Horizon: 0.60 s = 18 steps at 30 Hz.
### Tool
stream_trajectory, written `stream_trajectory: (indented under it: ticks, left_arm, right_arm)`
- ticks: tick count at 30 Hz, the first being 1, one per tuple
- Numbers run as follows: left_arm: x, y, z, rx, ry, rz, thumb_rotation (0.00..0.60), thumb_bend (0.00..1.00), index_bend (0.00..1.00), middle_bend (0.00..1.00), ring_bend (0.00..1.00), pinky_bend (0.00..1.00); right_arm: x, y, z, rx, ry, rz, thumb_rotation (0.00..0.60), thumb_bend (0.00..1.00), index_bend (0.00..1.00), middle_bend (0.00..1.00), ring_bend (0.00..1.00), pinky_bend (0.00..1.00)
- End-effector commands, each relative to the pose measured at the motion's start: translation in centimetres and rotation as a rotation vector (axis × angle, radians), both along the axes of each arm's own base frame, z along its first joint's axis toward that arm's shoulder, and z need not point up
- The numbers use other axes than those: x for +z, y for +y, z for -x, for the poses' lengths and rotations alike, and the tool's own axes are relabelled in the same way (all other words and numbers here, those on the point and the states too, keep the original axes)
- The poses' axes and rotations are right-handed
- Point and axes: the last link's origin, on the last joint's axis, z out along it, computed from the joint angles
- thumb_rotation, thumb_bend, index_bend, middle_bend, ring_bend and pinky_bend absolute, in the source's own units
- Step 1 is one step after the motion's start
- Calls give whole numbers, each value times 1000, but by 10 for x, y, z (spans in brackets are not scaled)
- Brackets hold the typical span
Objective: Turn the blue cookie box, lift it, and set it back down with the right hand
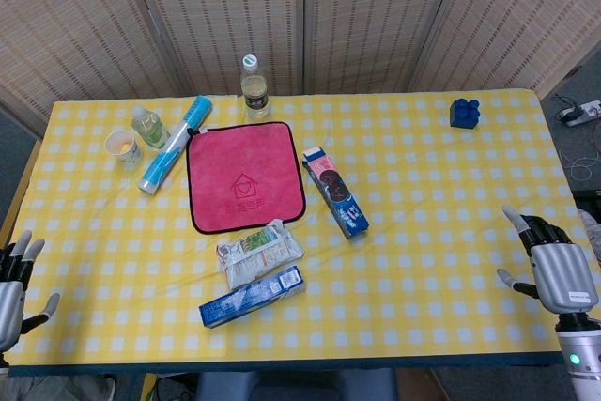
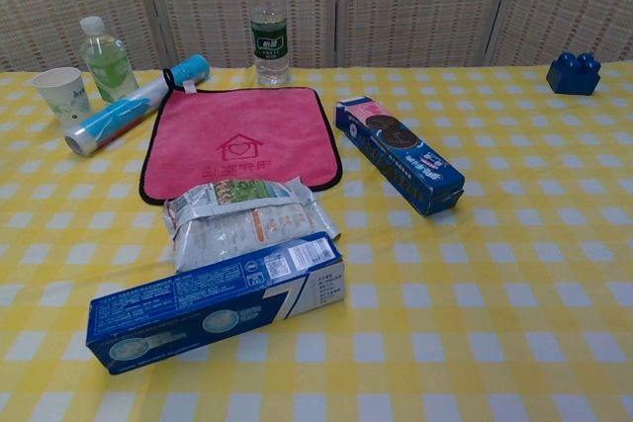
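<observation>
The blue cookie box (image 1: 335,192) (image 2: 399,153) lies flat near the table's middle, just right of the pink cloth, with its long side running from far-left to near-right and its cookie picture facing up. My right hand (image 1: 554,268) hovers at the table's near right edge, well away from the box, fingers spread and holding nothing. At the near left edge my left hand (image 1: 15,279) is likewise spread and empty. Neither hand shows in the chest view.
A pink cloth (image 1: 245,176) lies left of the box. In front of it are a crumpled snack bag (image 1: 259,251) and a longer blue-and-white box (image 1: 252,296). A bottle (image 1: 254,87), small bottle (image 1: 148,126), cup (image 1: 124,146), blue tube (image 1: 175,144) and blue brick (image 1: 464,112) stand farther back.
</observation>
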Motion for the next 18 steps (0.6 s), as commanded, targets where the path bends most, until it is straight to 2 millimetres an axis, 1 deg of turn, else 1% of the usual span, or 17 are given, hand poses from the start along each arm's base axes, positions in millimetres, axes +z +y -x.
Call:
stream_trajectory:
  ticks: [1, 11, 13, 18]
  left_arm:
    - [-1, 0, 0, 0, -1, 1, 600, 321, 0, 0, 19, 11]
    - [0, 1, -2, -16, -12, -2, 600, 321, 0, 0, 19, 11]
    - [0, 1, -3, -18, -13, -5, 600, 321, 0, 0, 19, 11]
    - [-1, 1, -6, -27, -16, -5, 600, 321, 0, 0, 19, 11]
  right_arm:
    - [0, 0, 0, 1, 3, -2, 600, 111, 100, 225, 175, 267]
    - [1, -2, -5, 18, 10, -19, 600, 122, 100, 225, 175, 267]
    - [0, -5, -8, 33, 20, -30, 600, 149, 100, 225, 175, 267]
    - [-3, -15, -22, 91, 34, -64, 600, 165, 100, 225, 176, 267]
